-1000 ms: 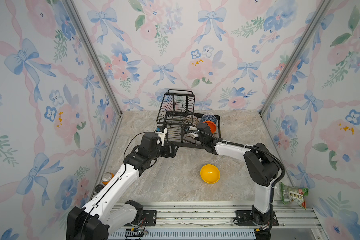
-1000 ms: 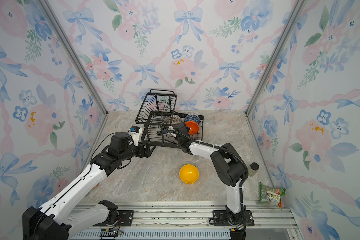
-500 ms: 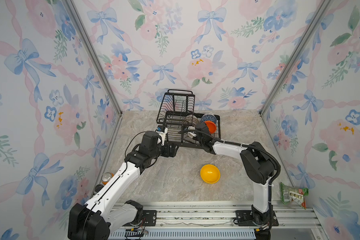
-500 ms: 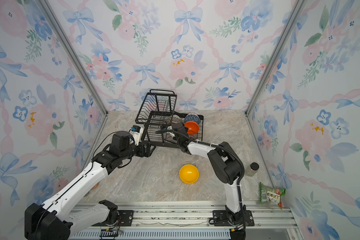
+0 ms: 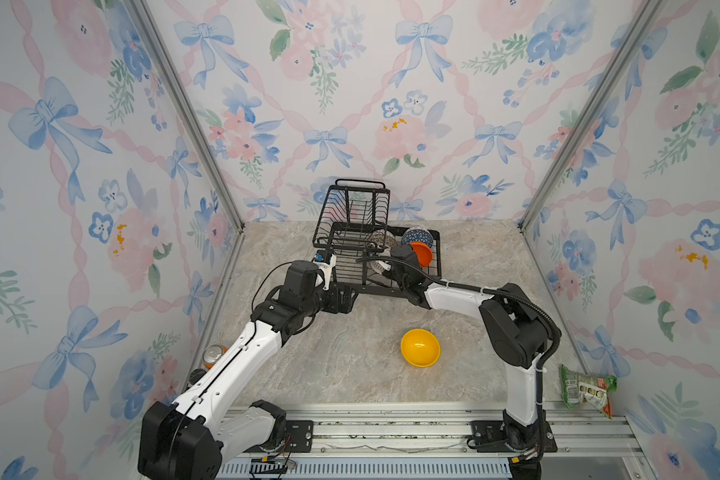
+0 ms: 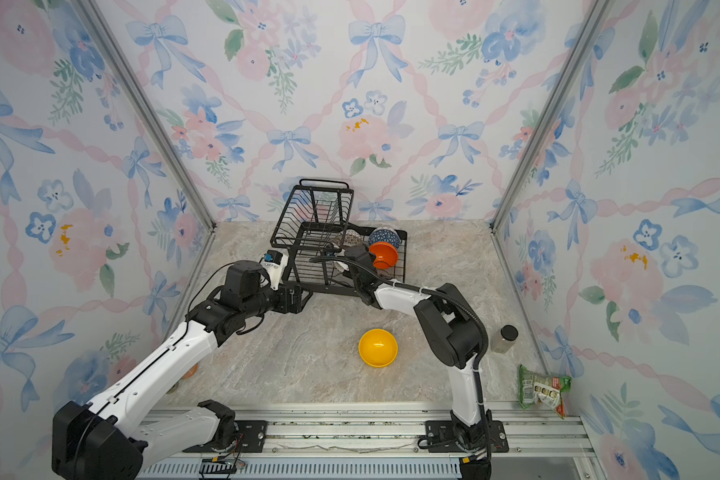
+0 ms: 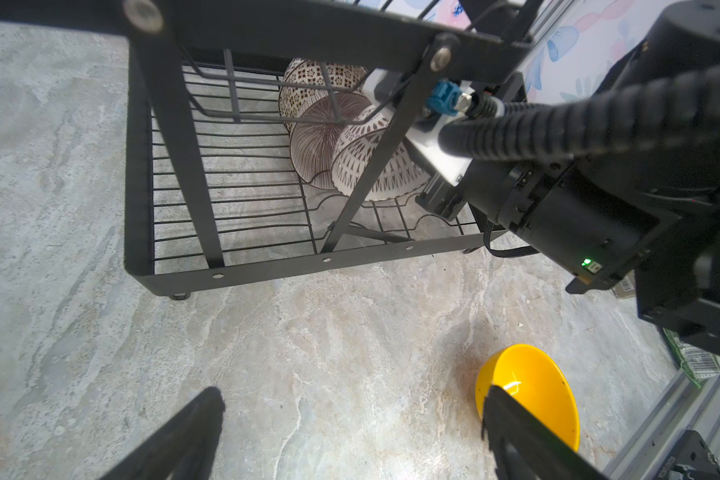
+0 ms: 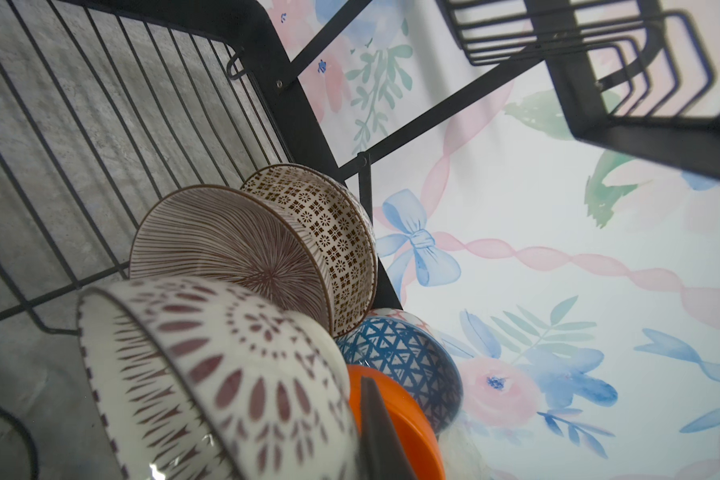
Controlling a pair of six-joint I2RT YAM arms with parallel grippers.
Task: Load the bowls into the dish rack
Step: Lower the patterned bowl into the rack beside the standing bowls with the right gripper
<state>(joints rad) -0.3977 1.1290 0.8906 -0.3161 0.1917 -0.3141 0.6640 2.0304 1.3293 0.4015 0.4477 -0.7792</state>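
Note:
The black wire dish rack (image 5: 375, 291) (image 6: 333, 291) stands at the back of the table. My right gripper (image 5: 385, 264) (image 8: 362, 432) reaches into its lower tray, shut on the rim of the maroon-and-white patterned bowl (image 8: 208, 365) (image 7: 371, 158). Behind that bowl stand the pink-striped bowl (image 8: 233, 249) and the lattice bowl (image 8: 337, 232); the blue bowl (image 8: 404, 353) and orange bowl (image 5: 422, 253) sit beside them. A yellow bowl (image 5: 420, 347) (image 7: 528, 386) lies on the table in front. My left gripper (image 5: 346, 297) (image 7: 352, 409) hangs open by the rack's front left corner, holding nothing.
An orange drink can (image 5: 213, 355) stands by the left wall. A green snack bag (image 5: 585, 388) lies at the front right, and a small bottle (image 6: 504, 338) stands near the right wall. The rack's raised upper basket (image 5: 352, 216) overhangs the tray.
The right arm's elbow has edged slightly to the left while its gripper stays in the rack with the bowl. The left arm has barely moved.

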